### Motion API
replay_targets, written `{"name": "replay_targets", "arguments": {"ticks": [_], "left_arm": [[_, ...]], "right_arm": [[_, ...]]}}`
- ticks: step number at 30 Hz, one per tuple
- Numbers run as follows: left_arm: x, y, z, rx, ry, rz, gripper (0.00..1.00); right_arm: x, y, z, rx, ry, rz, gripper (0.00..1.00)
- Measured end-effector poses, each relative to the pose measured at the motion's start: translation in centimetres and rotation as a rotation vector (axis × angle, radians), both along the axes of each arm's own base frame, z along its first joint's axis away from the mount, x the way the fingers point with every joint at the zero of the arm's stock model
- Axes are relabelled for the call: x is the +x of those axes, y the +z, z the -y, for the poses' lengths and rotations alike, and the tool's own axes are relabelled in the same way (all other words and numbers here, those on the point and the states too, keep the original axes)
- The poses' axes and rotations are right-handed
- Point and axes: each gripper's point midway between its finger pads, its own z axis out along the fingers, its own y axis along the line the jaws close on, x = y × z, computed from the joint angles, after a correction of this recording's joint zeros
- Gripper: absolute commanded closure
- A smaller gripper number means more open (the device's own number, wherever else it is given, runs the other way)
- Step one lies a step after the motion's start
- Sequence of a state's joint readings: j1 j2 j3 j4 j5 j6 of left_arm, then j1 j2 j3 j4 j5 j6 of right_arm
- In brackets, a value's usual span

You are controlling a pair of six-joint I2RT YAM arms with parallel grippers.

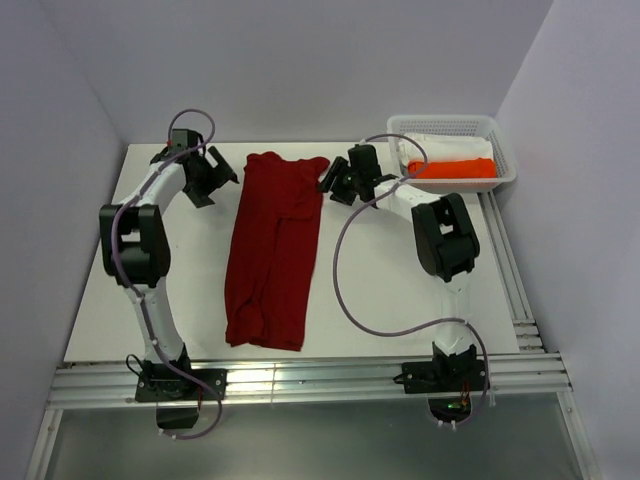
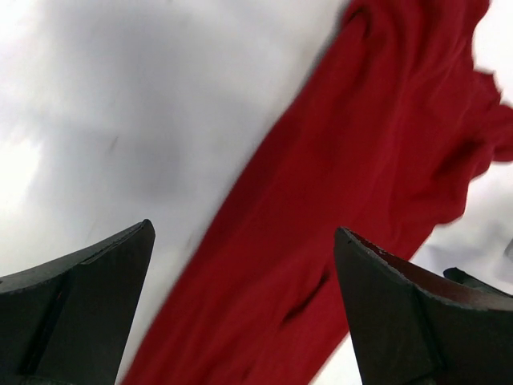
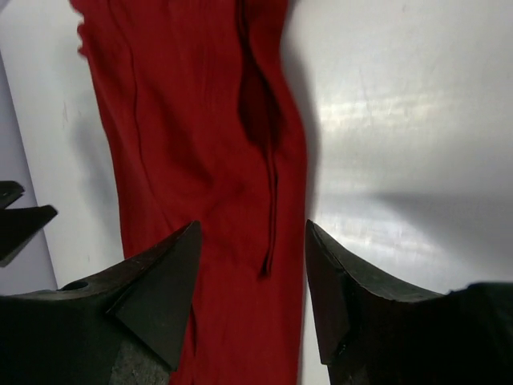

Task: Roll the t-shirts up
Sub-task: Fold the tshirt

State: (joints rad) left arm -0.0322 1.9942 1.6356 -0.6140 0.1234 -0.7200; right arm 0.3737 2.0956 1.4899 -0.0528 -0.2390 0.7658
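T-shirt (image 1: 272,250): dark red, folded lengthwise into long narrow strip, flat on table (image 1: 400,270), midway between arms. Left gripper (image 2: 244,233): just beside strip's far-left corner, jaws spread wide, empty. Right gripper (image 3: 252,228): just beside strip's far-right corner, jaws parted, nothing pinched. Basket (image 1: 505,165): far-right table corner, holding white cloth (image 1: 440,147) and orange bundle (image 1: 455,168).

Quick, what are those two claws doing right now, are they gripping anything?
Left gripper: open, holding nothing.
Right gripper: open, holding nothing, above the red t-shirt.
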Motion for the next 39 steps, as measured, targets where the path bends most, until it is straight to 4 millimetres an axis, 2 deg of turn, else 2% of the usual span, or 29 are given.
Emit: {"name": "replay_targets", "arguments": {"ticks": [4, 9, 11, 16, 19, 22, 23, 24, 25, 26, 27, 28, 29, 31, 32, 33, 34, 37, 39], "left_arm": [[4.3, -2.6, 0.8, -0.028, -0.054, 0.065, 0.01], [9.2, -3.1, 2.0, -0.081, -0.114, 0.172, 0.02], [10.8, -3.1, 2.6, -0.111, -0.138, 0.216, 0.05], [11.4, -5.0, 3.8, -0.167, -0.179, 0.220, 0.08], [11.5, -4.8, 4.3, -0.180, -0.192, 0.228, 0.09], [11.3, -5.0, 4.8, -0.189, -0.201, 0.228, 0.18], [11.3, -5.0, 4.9, -0.194, -0.203, 0.230, 0.28], [11.2, -5.1, 5.2, -0.200, -0.205, 0.225, 0.32], [11.2, -5.3, 5.4, -0.206, -0.209, 0.220, 0.39], [11.2, -5.6, 5.6, -0.210, -0.214, 0.216, 0.51], [11.3, -6.0, 6.0, -0.219, -0.218, 0.213, 0.56], [11.5, -6.4, 6.3, -0.222, -0.227, 0.212, 0.61], [11.7, -6.6, 6.5, -0.228, -0.232, 0.214, 0.74], [12.0, -7.0, 7.1, -0.237, -0.230, 0.213, 0.79], [12.0, -7.2, 7.3, -0.246, -0.229, 0.210, 0.93], [12.2, -7.3, 7.5, -0.253, -0.222, 0.208, 1.00], [12.4, -7.3, 7.6, -0.262, -0.213, 0.209, 1.00], [13.3, -7.3, 7.9, -0.294, -0.188, 0.221, 1.00], [13.9, -7.2, 8.0, -0.321, -0.162, 0.231, 1.00]], "right_arm": [[2.9, -1.5, -0.5, 0.001, -0.024, 0.020, 0.38], [7.1, -1.9, -2.1, 0.024, -0.027, 0.062, 0.38], [8.0, -2.1, -2.5, 0.042, -0.033, 0.063, 0.39], [9.2, -2.8, -3.1, 0.071, -0.056, 0.036, 0.41], [9.1, -3.2, -3.0, 0.077, -0.067, 0.010, 0.44], [9.0, -3.4, -2.9, 0.081, -0.073, -0.002, 0.55], [8.9, -3.5, -2.9, 0.080, -0.074, -0.008, 0.62], [8.8, -3.6, -2.9, 0.078, -0.074, -0.014, 0.71], [8.8, -3.6, -2.8, 0.079, -0.076, -0.018, 0.73], [8.7, -3.7, -2.8, 0.080, -0.079, -0.025, 0.75], [8.7, -3.7, -2.8, 0.084, -0.083, -0.029, 0.81], [8.7, -3.8, -2.9, 0.087, -0.086, -0.034, 0.81], [8.9, -3.8, -2.9, 0.094, -0.093, -0.037, 0.82], [9.3, -3.8, -3.0, 0.110, -0.108, -0.040, 0.84], [9.5, -3.8, -3.0, 0.119, -0.117, -0.040, 0.86], [9.7, -3.8, -3.0, 0.133, -0.132, -0.045, 0.95], [9.9, -3.9, -2.9, 0.146, -0.146, -0.048, 1.00], [11.1, -4.0, -2.6, 0.193, -0.195, -0.059, 1.00], [12.9, -3.6, -2.4, 0.238, -0.227, -0.038, 1.00]]}}
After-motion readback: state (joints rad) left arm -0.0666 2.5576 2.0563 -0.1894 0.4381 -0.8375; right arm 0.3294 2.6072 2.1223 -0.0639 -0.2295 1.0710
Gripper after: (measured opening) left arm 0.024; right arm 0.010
